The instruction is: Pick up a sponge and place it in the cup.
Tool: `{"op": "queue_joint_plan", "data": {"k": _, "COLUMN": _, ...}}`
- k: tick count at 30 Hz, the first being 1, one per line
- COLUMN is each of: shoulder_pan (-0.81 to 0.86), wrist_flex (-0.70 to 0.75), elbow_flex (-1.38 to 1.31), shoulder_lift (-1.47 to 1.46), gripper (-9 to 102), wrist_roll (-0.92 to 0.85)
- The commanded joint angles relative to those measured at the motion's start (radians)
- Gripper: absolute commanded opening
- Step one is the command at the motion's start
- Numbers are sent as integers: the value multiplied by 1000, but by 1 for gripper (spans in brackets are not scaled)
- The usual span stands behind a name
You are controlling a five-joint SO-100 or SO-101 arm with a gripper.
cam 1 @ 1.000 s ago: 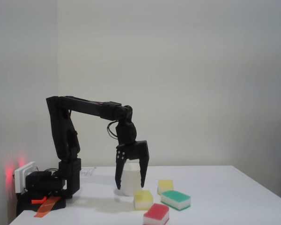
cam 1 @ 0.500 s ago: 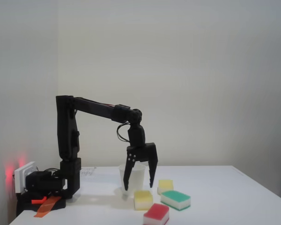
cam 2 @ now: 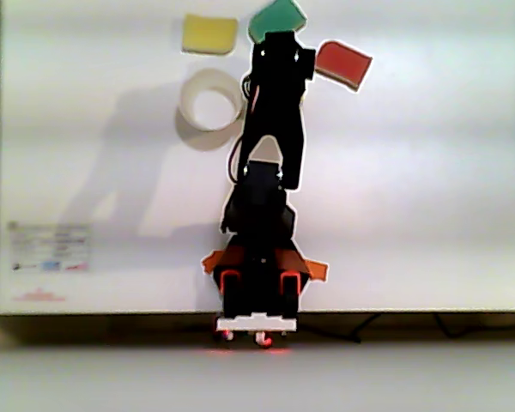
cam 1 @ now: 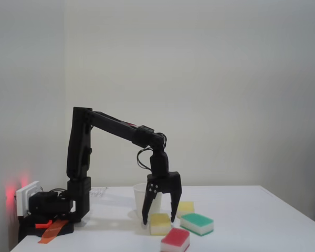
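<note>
In the fixed view my gripper is open and points down, its two fingers standing either side of a pale-yellow sponge on the white table. Whether the fingers touch the sponge is unclear. The white paper cup stands upright just behind and left of the gripper. From above, in the other view, the cup is empty and the arm covers that sponge. A second yellow sponge lies farther out, beyond the cup.
A green-topped sponge and a red-topped sponge lie close to the gripper. The arm's base sits at the table's left end beside a white box and orange tape.
The arm has stretched out to the right and lowered. The open gripper went from in front of the cup to down around the near yellow sponge.
</note>
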Motion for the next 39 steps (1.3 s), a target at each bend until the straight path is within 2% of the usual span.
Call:
{"op": "queue_joint_plan", "data": {"k": 1, "shoulder_pan": 5, "wrist_flex": -14, "elbow_flex": -26, "shoulder_lift": 14, "gripper": 27, "wrist_roll": -20}}
{"op": "queue_joint_plan", "data": {"k": 6, "shoulder_pan": 5, "wrist_flex": -61, "elbow_flex": 8, "shoulder_lift": -15, "gripper": 20, "wrist_roll": -28}}
{"op": "queue_joint_plan", "data": {"k": 10, "shoulder_pan": 0, "wrist_flex": -146, "elbow_flex": 35, "shoulder_lift": -60, "gripper": 0, "wrist_roll": -12}}
{"op": "queue_joint_plan", "data": {"k": 13, "shoulder_pan": -3, "wrist_flex": -164, "elbow_flex": 31, "shoulder_lift": -72, "gripper": 0, "wrist_roll": -21}}
{"op": "queue_joint_plan", "data": {"k": 21, "shoulder_pan": -15, "wrist_flex": 170, "elbow_flex": -121, "shoulder_lift": 57, "gripper": 0, "wrist_roll": -9}}
{"op": "queue_joint_plan", "data": {"k": 39, "shoulder_pan": -77, "wrist_flex": 765, "elbow_flex": -566, "shoulder_lift": 198, "gripper": 0, "wrist_roll": 94}}
